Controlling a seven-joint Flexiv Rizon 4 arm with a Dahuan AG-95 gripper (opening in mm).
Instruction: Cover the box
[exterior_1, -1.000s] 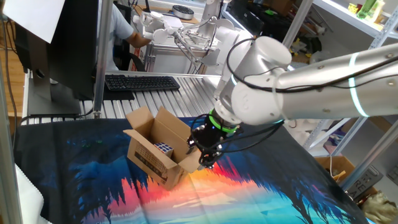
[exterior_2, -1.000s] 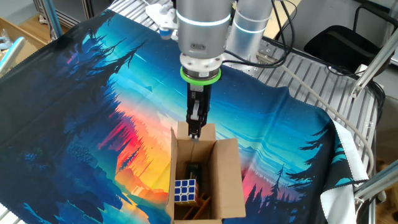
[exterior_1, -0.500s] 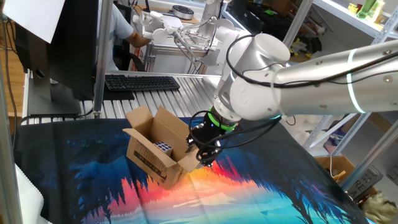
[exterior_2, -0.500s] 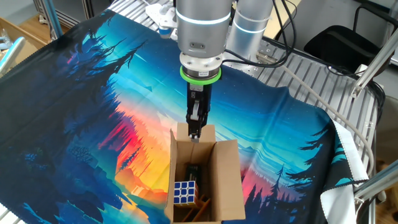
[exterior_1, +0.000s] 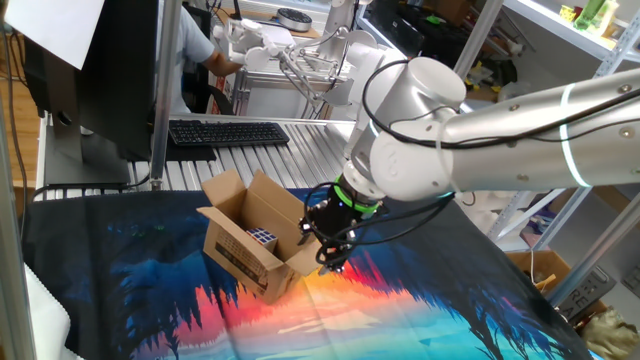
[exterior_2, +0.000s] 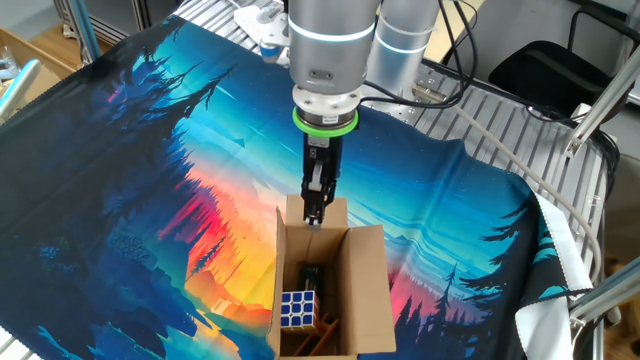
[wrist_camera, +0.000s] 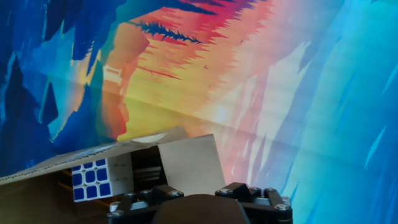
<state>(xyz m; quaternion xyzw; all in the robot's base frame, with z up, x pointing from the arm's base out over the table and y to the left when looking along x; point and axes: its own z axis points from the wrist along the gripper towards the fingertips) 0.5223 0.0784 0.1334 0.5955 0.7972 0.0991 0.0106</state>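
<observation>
The box (exterior_1: 247, 243) is brown cardboard with black print on its long side, and it stands on the colourful cloth with its flaps up. It appears in the other fixed view as the box (exterior_2: 331, 285), with a Rubik's cube (exterior_2: 297, 308) and a dark item inside. My gripper (exterior_1: 327, 259) points down at the short end flap (exterior_2: 314, 212), fingertips right at the flap's top edge. In the hand view the flap's pale inner face (wrist_camera: 188, 165) lies straight ahead beside the cube (wrist_camera: 91, 182). The fingertips are hidden, so their spacing does not show.
A forest-sunset cloth (exterior_2: 150, 180) covers the table. Behind it are a black keyboard (exterior_1: 228, 132), a monitor stand (exterior_1: 160, 90) and metal frame posts. White equipment (exterior_1: 300, 55) sits at the back. A metal rack (exterior_2: 520, 120) borders the cloth's far side.
The wrist has stayed over the end flap. The box, its flaps and the cube inside have stayed where they were.
</observation>
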